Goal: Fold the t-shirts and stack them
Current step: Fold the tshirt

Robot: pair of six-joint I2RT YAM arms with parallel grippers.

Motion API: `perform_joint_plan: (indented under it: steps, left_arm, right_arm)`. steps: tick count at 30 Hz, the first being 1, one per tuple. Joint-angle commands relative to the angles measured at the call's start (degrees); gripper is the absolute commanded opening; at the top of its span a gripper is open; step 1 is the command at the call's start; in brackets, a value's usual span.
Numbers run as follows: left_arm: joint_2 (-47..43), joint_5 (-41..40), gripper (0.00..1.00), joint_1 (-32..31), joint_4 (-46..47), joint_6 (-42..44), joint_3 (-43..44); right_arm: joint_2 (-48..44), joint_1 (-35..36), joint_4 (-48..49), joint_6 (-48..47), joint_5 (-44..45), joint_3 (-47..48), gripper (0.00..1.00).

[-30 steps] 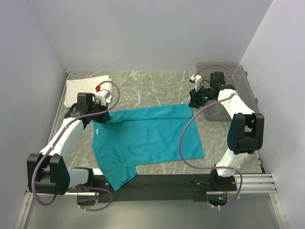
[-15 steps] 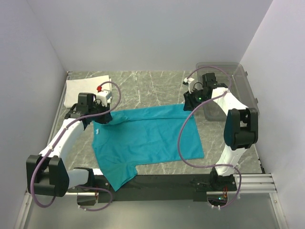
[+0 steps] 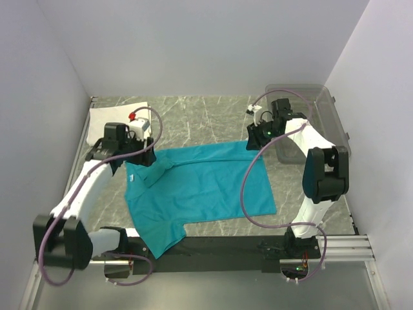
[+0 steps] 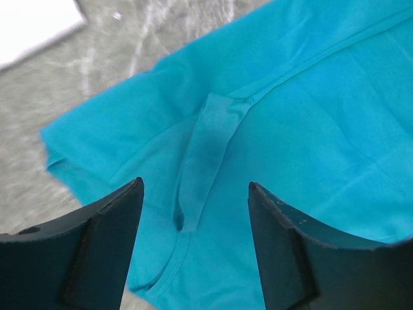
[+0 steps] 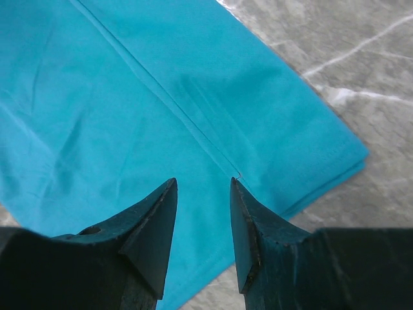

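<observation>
The left end effector (image 4: pixel 195 188) stands open, its two dark fingers (image 4: pixel 103 239) well apart with nothing between them, over the far left corner of the teal t-shirt (image 3: pixel 206 187), where a narrow raised pleat of cloth (image 4: pixel 206 148) runs beneath the gap; whether the tips touch the fabric cannot be told; the right end effector (image 5: pixel 203 186) is likewise open, its jaws parted by a narrower gap and empty, above the shirt's far right corner, where a stitched seam runs toward the edge and the cloth lies doubled; the teal t-shirt lies spread on the marbled desk (image 3: pixel 206 113) between the two arms, its far edge folded over in a band, one sleeve reaching past the desk's near edge onto the dark rail (image 3: pixel 226 248); the white folded piece (image 3: pixel 115 116) lies in the far left corner of the desk, apart from the shirt; a clear bin (image 3: pixel 322 106) stands at the far right corner, behind the right arm.
</observation>
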Motion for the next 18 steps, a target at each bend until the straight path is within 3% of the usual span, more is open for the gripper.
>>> perform_joint_plan:
  steps: [1, 7, 18]
  left_arm:
    - [7.69, 4.9, 0.73, -0.13, 2.14, -1.44, 2.11]
    - [19.83, 8.78, 0.68, -2.5, 4.69, -1.53, 6.14]
    - [30.31, 9.22, 0.56, -3.12, 3.91, 0.05, 10.28]
  right_arm:
    - [-1.74, 1.29, 0.95, 3.0, -2.32, 0.78, 0.46]
    - [-3.24, 1.47, 2.36, 5.2, -2.85, -2.2, 0.46]
    - [-5.09, 1.56, 3.41, 6.26, -2.93, -5.73, 0.46]
